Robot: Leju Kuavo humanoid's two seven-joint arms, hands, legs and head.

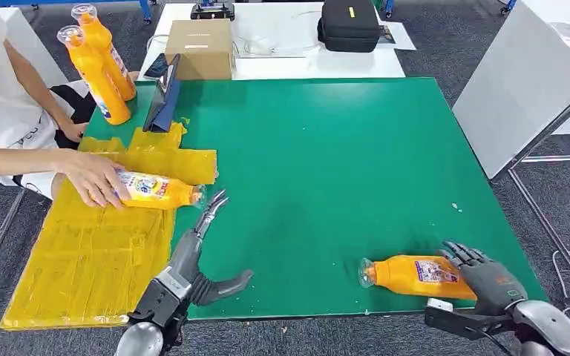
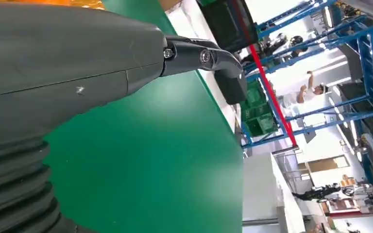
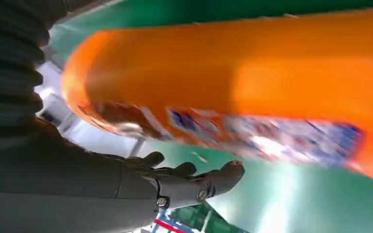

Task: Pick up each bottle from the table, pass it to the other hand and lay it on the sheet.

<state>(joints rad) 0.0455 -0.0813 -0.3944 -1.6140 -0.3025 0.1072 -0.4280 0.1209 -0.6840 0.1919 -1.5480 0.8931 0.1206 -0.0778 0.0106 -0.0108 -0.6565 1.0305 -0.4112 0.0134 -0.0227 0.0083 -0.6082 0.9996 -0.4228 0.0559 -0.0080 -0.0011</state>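
Bottles are seen in three places. One orange bottle (image 1: pixel 415 276) lies on its side near the front edge of the green bench (image 1: pixel 326 170), cap toward the middle; its base end is covered by the right hand (image 1: pixel 490 282), whose fingers (image 3: pixel 209 179) are curved along the bottle's side. In the right wrist view the bottle is blurred and its label cannot be read; whether it is truly gripped or merely touched cannot be told.

A second bottle (image 1: pixel 156 190) lies on the yellow sheet (image 1: pixel 96 252), its cap at the sheet's right edge, with a person's hand (image 1: pixel 93 178) resting on its base end. The left hand (image 1: pixel 200 259) is stretched out well above the bench, fingers spread and holding nothing; it is not touching the cap.

Two upright bottles (image 1: pixel 104 63) stand at the bench's far left corner, beside a dark tablet (image 1: pixel 165 96) propped on edge.

The sheet's left part reaches the bench edge. A wide bare stretch of green is left between the two hands. Beyond the far edge, a cardboard box (image 1: pixel 200 48) and a black case (image 1: pixel 349 24) are seen on a white table.
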